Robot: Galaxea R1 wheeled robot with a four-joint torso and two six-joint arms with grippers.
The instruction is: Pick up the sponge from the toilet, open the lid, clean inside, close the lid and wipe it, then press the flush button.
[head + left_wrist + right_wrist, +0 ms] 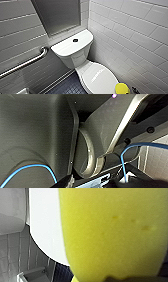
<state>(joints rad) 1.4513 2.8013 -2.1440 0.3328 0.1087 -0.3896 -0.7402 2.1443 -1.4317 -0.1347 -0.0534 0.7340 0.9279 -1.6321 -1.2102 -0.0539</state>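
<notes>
The white toilet [75, 53] stands in the corner with its lid [98, 77] down. On the tank cover sits the small dark flush button [75, 40]. The yellow sponge [122, 88] hovers at the lid's front right edge, and my right gripper [131, 90] reaches in as a dark shape from its right side. In the right wrist view the sponge [112, 233] looms very close, gripped at its near end, with the white lid [42, 225] behind it. The left wrist view looks at dark robot parts and a blue cable.
A tiled wall [130, 37] runs close along the toilet's right side. A steel grab bar [25, 63] slants across the left wall under a frosted panel [58, 15]. Dark tiled floor [67, 87] lies left of the bowl.
</notes>
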